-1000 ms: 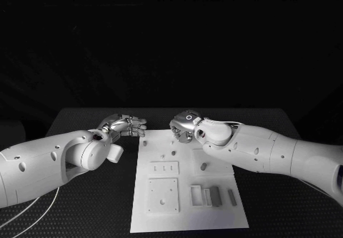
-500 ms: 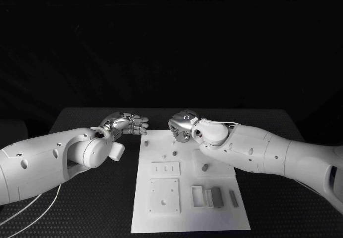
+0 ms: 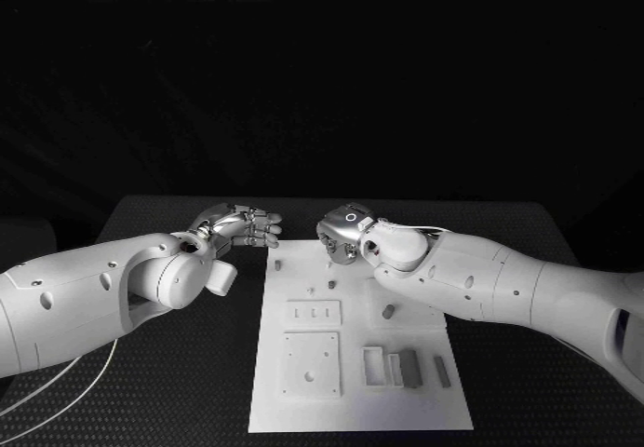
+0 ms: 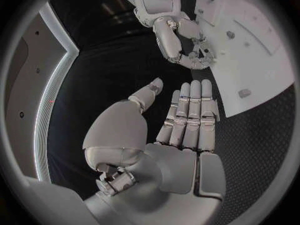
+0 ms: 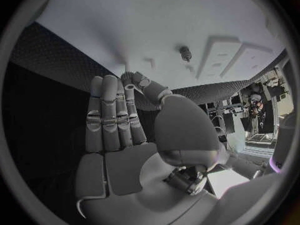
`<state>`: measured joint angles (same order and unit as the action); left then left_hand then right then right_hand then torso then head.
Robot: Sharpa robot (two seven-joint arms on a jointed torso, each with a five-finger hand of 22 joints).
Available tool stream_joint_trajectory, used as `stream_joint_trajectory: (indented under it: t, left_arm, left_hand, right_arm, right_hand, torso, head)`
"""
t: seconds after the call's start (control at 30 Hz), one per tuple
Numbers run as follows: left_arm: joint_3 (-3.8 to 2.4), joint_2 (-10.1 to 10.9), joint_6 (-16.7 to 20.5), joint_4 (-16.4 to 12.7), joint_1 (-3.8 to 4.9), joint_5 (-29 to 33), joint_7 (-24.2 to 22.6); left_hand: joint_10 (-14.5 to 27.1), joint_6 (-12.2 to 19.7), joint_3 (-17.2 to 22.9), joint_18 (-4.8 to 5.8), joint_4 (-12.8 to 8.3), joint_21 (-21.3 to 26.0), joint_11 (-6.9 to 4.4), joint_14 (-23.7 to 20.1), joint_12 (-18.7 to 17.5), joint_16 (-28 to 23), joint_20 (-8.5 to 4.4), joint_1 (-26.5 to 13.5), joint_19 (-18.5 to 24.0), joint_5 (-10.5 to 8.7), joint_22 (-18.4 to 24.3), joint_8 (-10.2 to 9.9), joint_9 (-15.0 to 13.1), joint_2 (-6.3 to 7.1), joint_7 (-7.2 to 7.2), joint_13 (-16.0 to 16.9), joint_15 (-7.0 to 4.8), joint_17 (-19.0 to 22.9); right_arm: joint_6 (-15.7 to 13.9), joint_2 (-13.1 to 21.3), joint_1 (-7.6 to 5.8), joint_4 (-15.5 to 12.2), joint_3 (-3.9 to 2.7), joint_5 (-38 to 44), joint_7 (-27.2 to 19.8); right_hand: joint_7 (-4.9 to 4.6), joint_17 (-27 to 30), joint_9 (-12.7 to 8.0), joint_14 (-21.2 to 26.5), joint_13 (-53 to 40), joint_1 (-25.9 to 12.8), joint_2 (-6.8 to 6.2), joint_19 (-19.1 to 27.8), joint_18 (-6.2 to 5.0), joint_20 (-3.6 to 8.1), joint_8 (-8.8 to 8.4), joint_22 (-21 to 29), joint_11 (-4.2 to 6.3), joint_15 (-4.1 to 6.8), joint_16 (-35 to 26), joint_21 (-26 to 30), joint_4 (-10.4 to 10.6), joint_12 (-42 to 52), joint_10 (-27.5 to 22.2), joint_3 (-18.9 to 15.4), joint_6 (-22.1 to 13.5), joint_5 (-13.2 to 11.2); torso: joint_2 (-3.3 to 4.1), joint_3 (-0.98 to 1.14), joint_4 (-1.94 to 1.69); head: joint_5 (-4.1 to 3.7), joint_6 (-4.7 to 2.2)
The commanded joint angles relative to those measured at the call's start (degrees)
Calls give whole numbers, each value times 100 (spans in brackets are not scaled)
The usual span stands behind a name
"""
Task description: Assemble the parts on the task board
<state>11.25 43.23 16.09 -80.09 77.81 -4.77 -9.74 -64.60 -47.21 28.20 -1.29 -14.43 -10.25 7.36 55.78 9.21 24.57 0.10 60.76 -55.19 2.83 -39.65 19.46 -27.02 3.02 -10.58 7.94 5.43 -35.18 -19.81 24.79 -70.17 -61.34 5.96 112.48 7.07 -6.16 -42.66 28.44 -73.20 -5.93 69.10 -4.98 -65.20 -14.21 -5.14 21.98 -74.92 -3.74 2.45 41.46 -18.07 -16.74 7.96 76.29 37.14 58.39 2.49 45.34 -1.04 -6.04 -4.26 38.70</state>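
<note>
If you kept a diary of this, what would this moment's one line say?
left hand: open, empty, beside task board | right hand: nearly closed, empty, above board's far end | grey parts: untouched

Both hands (image 3: 242, 226) (image 3: 345, 235) flank the far end of the task board (image 3: 355, 410).

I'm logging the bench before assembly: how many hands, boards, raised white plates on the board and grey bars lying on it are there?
Hands: 2, left hand and right hand
Board: 1
Raised plates: 3
Grey bars: 2
Total: 8
</note>
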Motion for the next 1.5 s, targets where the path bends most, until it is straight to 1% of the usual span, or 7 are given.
stream_joint_trajectory:
  t: [0.03,0.27,0.6,0.97,1.23,1.33,1.5]
  left_arm:
    - [-6,-2,-69,-20,19,-28,-44]
    - [-6,8,-63,-21,27,-29,-44]
    - [-6,2,-66,-17,28,-29,-41]
    - [-6,4,-68,-15,28,-30,-40]
    - [-6,4,-73,-16,29,-30,-36]
    - [-6,6,-72,-18,30,-30,-34]
    - [-6,3,-86,-14,36,-30,-22]
  left_hand:
    - [-50,-34,7,-72,-43,22,6,43,-29,-29,-39,-51,2,22,-10,-30,9,6,1,7,0,-9]
    - [-51,-36,8,-72,-45,23,6,44,-33,-33,-40,-51,2,22,-11,-31,11,8,1,8,0,-13]
    - [-54,-38,10,-72,-48,24,7,45,-38,-38,-39,-53,2,22,-14,-34,14,10,1,9,0,-19]
    - [-56,-39,11,-72,-50,26,7,46,-44,-44,-39,-55,1,22,-16,-37,18,11,1,10,0,-25]
    - [-58,-40,12,-72,-51,26,7,47,-48,-48,-39,-56,1,22,-17,-39,20,12,1,11,1,-30]
    - [-58,-41,12,-72,-51,27,7,48,-50,-50,-39,-57,1,22,-18,-40,21,12,1,11,1,-31]
    - [-59,-41,12,-71,-52,27,8,48,-53,-53,-38,-59,1,22,-19,-41,23,14,0,12,1,-34]
  right_arm:
    - [67,7,2,-19,-1,71,-12]
    - [128,25,2,-19,0,75,37]
    - [234,6,2,11,0,98,66]
    - [360,6,7,63,2,113,71]
    - [244,-34,8,120,3,20,16]
    - [270,-55,8,148,3,-97,-59]
    - [304,-101,8,239,6,-220,-120]
  right_hand:
    - [3,-7,3,2,-151,64,27,1,-79,35,-20,-154,63,45,27,-32,-9,6,96,34,55,40]
    - [3,-9,3,4,-152,64,29,4,-79,35,-23,-154,63,46,30,-38,-9,4,97,38,55,40]
    - [3,-13,3,8,-155,67,31,12,-79,35,-28,-155,63,46,35,-49,-11,-3,97,44,54,40]
    - [2,-19,4,14,-158,67,29,10,-79,39,-34,-159,63,46,40,-76,-11,-10,99,46,55,40]
    - [-7,-22,1,42,-160,56,32,40,-78,35,-57,-156,52,36,38,-105,-9,-37,81,52,35,40]
    - [-50,-23,-18,65,-144,35,10,79,-77,28,-126,-157,7,-3,36,-149,-7,-117,-22,52,-63,39]
    - [-214,-30,-111,18,-49,-114,-172,79,-79,22,-364,-155,-152,-139,72,-265,22,-378,-427,11,-445,39]
  torso:
    - [7,-6,5]
    - [15,-1,10]
    - [20,-3,0]
    - [31,-4,7]
    - [31,-4,2]
    - [32,-6,6]
    - [38,-8,6]
  head:
    - [4,12]
    - [3,7]
    - [-17,-11]
    - [-6,7]
    - [-9,-2]
    - [-8,-2]
    - [-12,1]
